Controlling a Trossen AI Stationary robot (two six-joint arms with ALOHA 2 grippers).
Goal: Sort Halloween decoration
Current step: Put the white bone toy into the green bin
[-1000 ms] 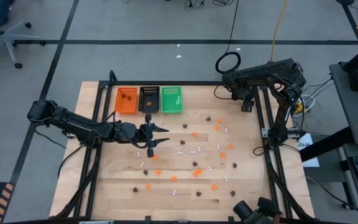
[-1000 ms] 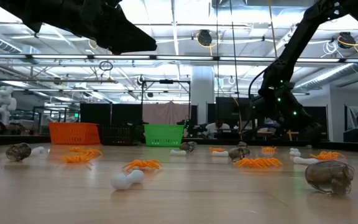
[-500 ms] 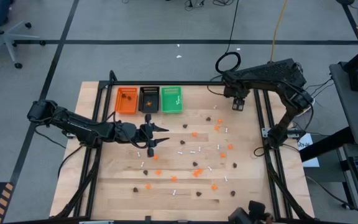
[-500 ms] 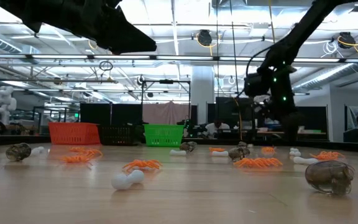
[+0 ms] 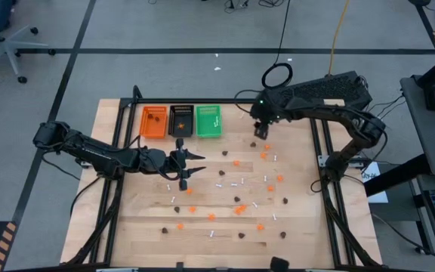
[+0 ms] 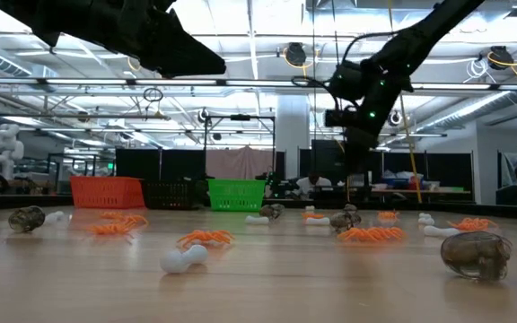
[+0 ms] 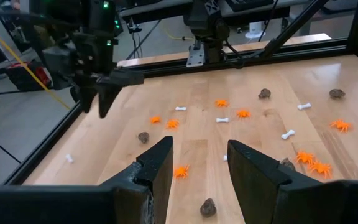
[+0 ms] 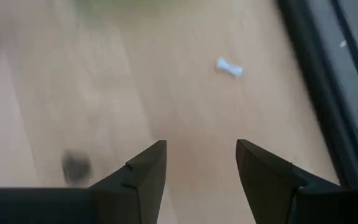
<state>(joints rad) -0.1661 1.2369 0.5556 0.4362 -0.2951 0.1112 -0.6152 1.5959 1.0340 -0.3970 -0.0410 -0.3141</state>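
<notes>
Overhead, Halloween decoration (image 5: 236,162) lies scattered across the bench (image 5: 300,227), mostly centre to 3 o'clock. Left gripper (image 5: 191,164), jaws parted and empty, hovers near centre. Right gripper (image 5: 260,133), likewise parted and empty, hangs at 1 o'clock; tray contents are indistinct.

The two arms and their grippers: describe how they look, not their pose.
Both arms are dark, jointed links with black cables along them. The left gripper and the right gripper each have two dark, flat, angular fingers. A small green light glows near the right arm's wrist.
</notes>
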